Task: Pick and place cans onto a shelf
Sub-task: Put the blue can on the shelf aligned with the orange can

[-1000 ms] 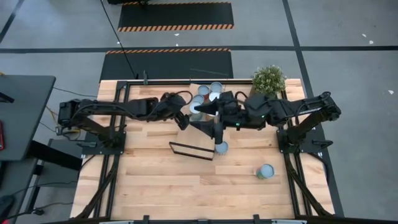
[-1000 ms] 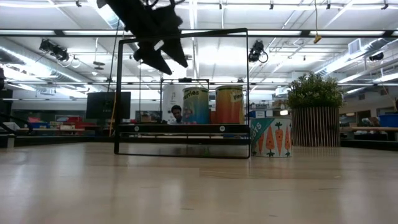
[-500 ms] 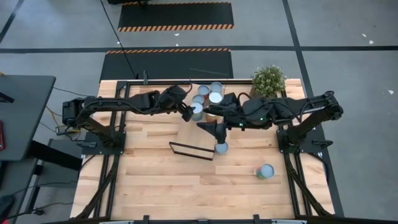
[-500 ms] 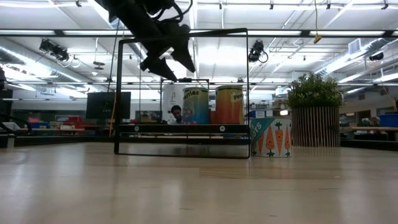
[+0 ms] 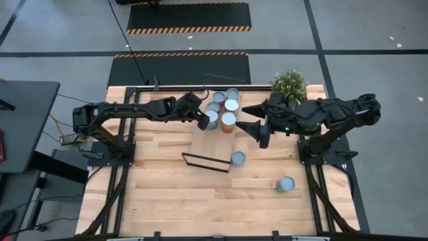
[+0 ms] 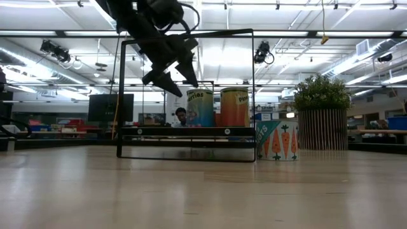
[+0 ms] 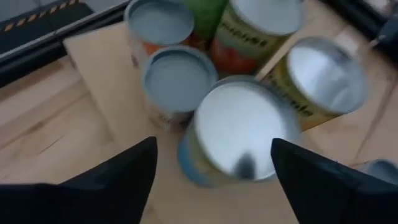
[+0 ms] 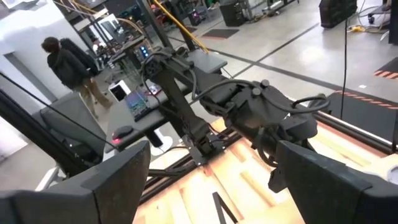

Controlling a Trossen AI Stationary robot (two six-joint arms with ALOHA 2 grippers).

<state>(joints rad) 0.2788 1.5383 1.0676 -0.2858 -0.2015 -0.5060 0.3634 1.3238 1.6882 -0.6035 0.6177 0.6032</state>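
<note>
Potted green plant (image 5: pixel 289 85) stands at the far right corner of the plank tabletop (image 5: pixel 167 194); in the low view its slatted wooden pot (image 6: pixel 322 129) sits right of centre. Grey floor beyond the table carries two black mats with orange-striped edges (image 5: pixel 189 16). A person in dark clothing (image 8: pixel 68 62) stands in the background among workbenches.

From my feed: grey concrete floor (image 5: pixel 374 40) all round, two black mats with hazard-striped edges (image 5: pixel 189 16) beyond the far side. Dark desk (image 5: pixel 23 120) off to the left. Low view: open workshop hall, white ceiling with strip lights (image 6: pixel 331 32), ducting, dark monitor (image 6: pixel 111 107). A person in dark clothes (image 8: pixel 71 65) stands by benches.
</note>
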